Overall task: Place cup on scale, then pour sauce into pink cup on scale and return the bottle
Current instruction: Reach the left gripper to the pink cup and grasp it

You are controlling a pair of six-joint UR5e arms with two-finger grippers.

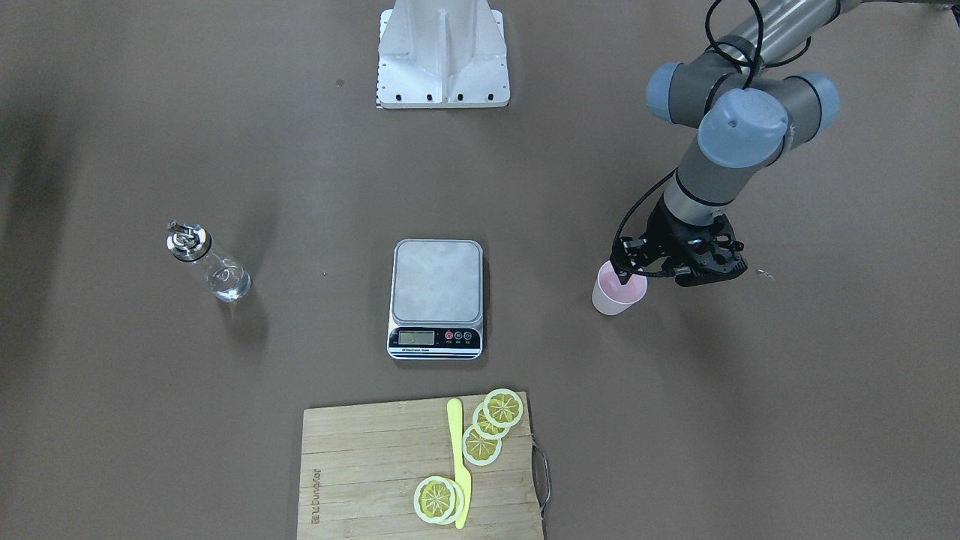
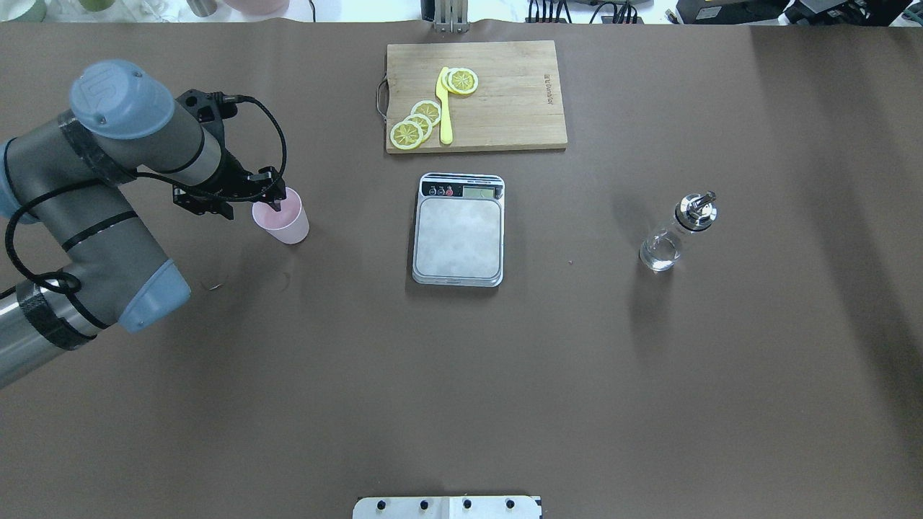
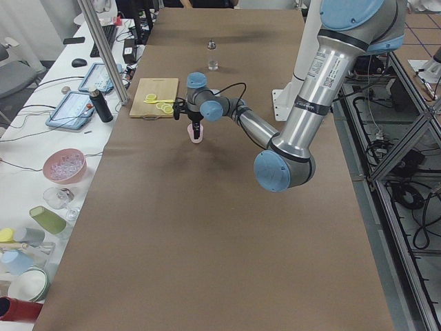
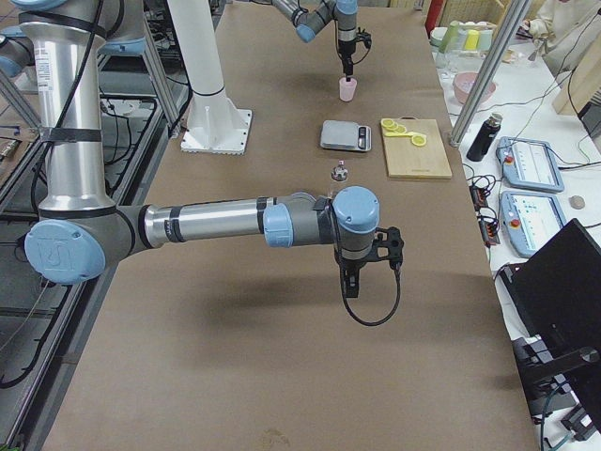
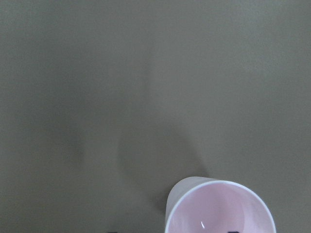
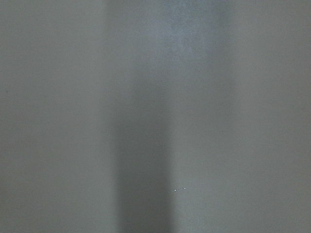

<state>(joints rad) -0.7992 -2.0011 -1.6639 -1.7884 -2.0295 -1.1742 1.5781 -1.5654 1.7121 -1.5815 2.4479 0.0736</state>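
The left gripper points straight down over the cup, right of centre in the front-facing view. Its black fingertips sit at the rim, and one appears to dip inside the mouth, which looks like a set-up for pinching the wall. The fingers are still wide apart, closing but not yet clamped on the rim. The grip makes sense for the job, since a hold on the lip lets the cup be carried upright and set down flat.

The cup is a plain pale pink tumbler with no handle, wider at the mouth than at the foot. It looks empty inside and seems to stand on the brown table.

The scale lies at the frame's centre, well apart from the cup. Its silver platform is bare and its display strip faces the lower edge, so the placing is not yet done.

Farther left stands the bottle, clear glass under a shiny metal spout, untouched. Along the bottom edge a wooden board holds lemon slices and a yellow knife, which play no part in the task.

The right gripper hangs over open table in the right-side view, the only view that shows it, so I cannot tell whether it is open or closed.
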